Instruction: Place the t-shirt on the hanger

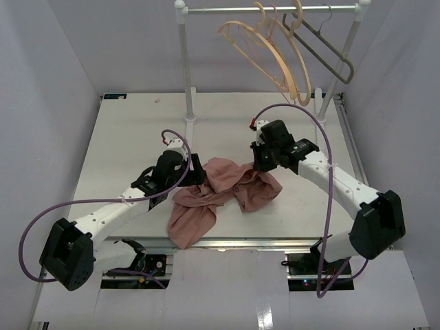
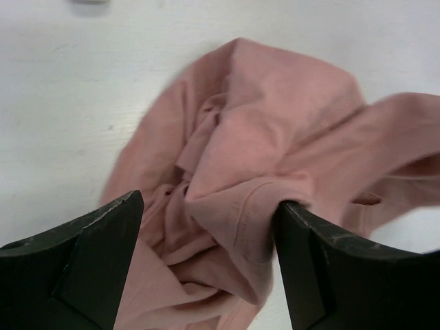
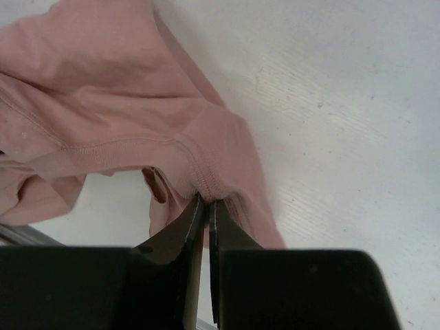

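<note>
Table point(image 1: 117, 144): white, filling the middle of the top view.
Rack point(image 1: 271, 9): upper right, rail along the top edge.
T-shirt point(image 1: 220, 189): crumpled on the table, lower centre, between the two arms.
Hanger point(image 1: 303, 65): beige, hung from the rail, upper right, well apart from the T-shirt.
Left gripper point(image 2: 206, 220): jaws apart, either side of a bunched fold.
Right gripper point(image 3: 205, 206): jaws clamped on a stitched seam.

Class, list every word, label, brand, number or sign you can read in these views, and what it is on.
None can be read.
The t-shirt is plain, no print showing.
The hanger shows no lettering.
A small red part on the right arm is too small to read.
</note>
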Controlling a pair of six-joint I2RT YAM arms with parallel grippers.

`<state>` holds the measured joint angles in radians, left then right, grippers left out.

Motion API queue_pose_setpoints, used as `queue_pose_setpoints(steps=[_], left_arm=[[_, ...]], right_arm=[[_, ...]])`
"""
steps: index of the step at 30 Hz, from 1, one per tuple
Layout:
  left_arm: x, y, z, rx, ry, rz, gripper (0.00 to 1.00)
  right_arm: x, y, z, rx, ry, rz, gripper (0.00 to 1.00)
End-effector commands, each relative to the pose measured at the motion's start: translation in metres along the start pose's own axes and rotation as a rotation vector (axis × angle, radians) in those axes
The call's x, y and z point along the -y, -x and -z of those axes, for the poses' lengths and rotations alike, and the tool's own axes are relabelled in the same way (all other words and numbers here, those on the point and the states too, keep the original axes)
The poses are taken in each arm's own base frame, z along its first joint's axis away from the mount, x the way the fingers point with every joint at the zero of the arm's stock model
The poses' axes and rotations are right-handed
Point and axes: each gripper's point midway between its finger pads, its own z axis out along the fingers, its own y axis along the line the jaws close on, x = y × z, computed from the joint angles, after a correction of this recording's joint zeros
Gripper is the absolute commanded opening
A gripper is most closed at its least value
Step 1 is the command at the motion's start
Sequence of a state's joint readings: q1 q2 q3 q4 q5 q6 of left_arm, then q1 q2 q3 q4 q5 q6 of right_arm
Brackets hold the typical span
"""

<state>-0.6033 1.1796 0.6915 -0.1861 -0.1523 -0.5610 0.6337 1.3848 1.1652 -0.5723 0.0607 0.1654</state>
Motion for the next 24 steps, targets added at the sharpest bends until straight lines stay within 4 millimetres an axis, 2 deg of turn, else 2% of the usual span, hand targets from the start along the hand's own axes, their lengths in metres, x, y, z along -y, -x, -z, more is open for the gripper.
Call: queue_pose_setpoints(steps=[1,8,11,14,19,24], left_arm=[[0.058,0.047,0.021,0.134,-0.278,-0.11,0.85],[0.075,0.068,0.026,0.168,-0.322,-0.177,0.84],[0.073,0.074,0.029,0.169,-0.301,-0.164,0.83],[0.081,0.073,0.034,0.16,-0.34,-0.174,0.82],[0.112,0.056,0.038,0.101,-0.476,-0.278,0.8],[0.119,0.032,0.016,0.021,-0.481,-0.351,0.8]], right_arm=[[-0.009,0.001,-0.018,-0.044,0.193,-0.026,0.08],[-0.004,0.005,-0.039,-0.019,0.224,-0.109,0.08],[0.012,0.004,-0.056,-0.038,0.192,-0.176,0.08],[0.025,0.002,-0.067,-0.045,0.153,-0.219,0.08],[0.046,-0.002,-0.083,-0.042,0.121,-0.294,0.08],[0.06,-0.008,-0.09,-0.038,0.11,-0.355,0.08]])
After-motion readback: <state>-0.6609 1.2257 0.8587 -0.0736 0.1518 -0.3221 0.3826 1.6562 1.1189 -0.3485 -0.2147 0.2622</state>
